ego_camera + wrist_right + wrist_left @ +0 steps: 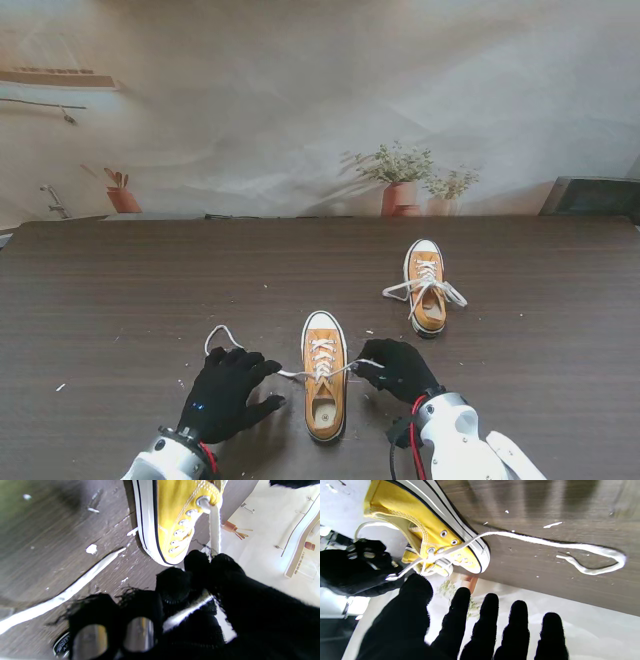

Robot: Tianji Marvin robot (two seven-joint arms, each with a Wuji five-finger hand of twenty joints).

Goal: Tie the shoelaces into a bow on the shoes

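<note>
- Near yellow canvas sneaker with white rubber toe cap [324, 375], lower centre of the stand view: its long axis runs toward the top of the frame, heel at the bottom, between the two hands.
- Right black-gloved hand [400, 368], just right of the sneaker: thumb and forefinger pinched on the right white flat shoelace end [215, 530], which runs taut to the top eyelet.
- Left black-gloved hand [228, 392], lower left of the sneaker: fingers spread, grasping nothing.
- Left white shoelace end [222, 335]: lies on the bench in a loose curl beyond the left fingertips, toward upper left. Judged the next thing to grasp; the left hand is nearer.
- Second yellow sneaker [427, 286], centre right: its laces already look knotted.
- Dark wood-grain bench [150, 290]: flecked with white lint.
- Pale draped backdrop [300, 100], top of frame, with potted plants [398, 180].
</note>
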